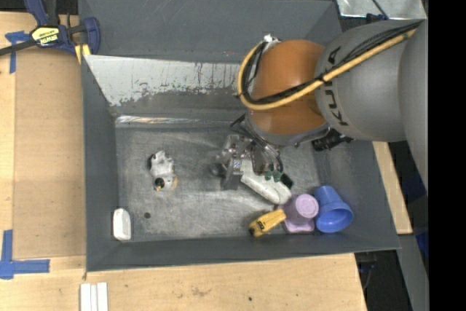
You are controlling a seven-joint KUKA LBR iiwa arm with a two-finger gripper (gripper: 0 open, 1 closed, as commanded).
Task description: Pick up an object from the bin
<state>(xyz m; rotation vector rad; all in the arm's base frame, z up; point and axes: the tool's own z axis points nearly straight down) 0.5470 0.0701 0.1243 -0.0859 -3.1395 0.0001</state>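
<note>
Grey bin: pincer, white tube, blue cup.

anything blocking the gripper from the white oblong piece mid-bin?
Nothing visible. The gripper is right beside the white oblong piece, at its upper-left end; whether they touch I cannot tell. The yellow piece, purple cup and blue cup lie on its far side, lower right.

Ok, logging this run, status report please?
Gripper low over middle of bin. White oblong piece lies nearest, touching or just beside. Yellow piece, purple cup, blue cup crowd its far end.
</note>
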